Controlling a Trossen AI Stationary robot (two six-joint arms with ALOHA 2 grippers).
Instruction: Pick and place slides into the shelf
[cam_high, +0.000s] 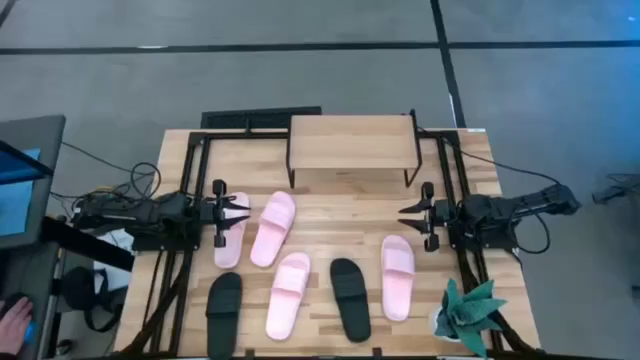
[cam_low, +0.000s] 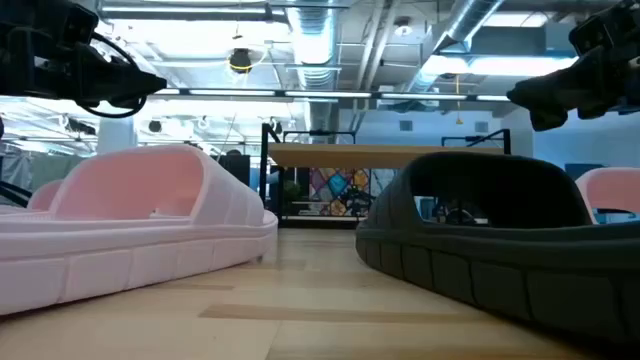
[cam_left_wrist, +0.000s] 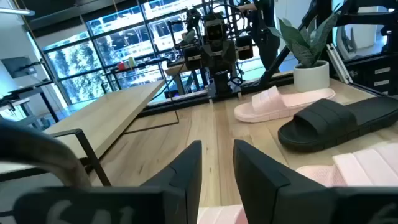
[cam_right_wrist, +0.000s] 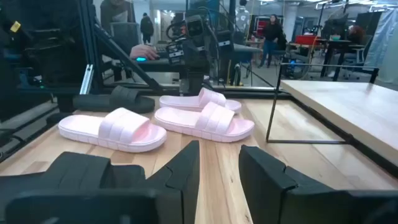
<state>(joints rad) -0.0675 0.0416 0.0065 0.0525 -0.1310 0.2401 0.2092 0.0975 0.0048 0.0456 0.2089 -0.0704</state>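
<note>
Worktop (cam_high: 330, 200): light wood, framed by black rails.

Shelf (cam_high: 350, 140): stands at the far middle edge of the worktop; light-wood top board on thin black legs. Nothing rests on its board.

Slides, six in all, every one flat on the worktop, in front of the shelf:
- pink slide (cam_high: 230, 232), leftmost of the upper row, partly under the left hand.
- second pink slide (cam_high: 273, 228), just beside the first, tilted slightly.
- third pink slide (cam_high: 289, 294), nearer the front edge, centre-left.
- fourth pink slide (cam_high: 397, 277), on the right side, below the right hand.
- black slide (cam_high: 223, 314), front left.
- second black slide (cam_high: 350, 298), front centre, between the third and fourth pink slides.

Left hand (cam_high: 240, 211): at the left side of the worktop, pointing inward over the leftmost pink slide; fingers (cam_left_wrist: 186, 171) parted, released, grasping nothing.

Right hand (cam_high: 407, 211): at the right side, level with the left hand and pointing toward it, well apart from it; fingers (cam_right_wrist: 183, 168) parted, released, grasping nothing.

Potted plant (cam_high: 470, 315): front right corner, white pot, green leaves, just beside the fourth pink slide.
</note>
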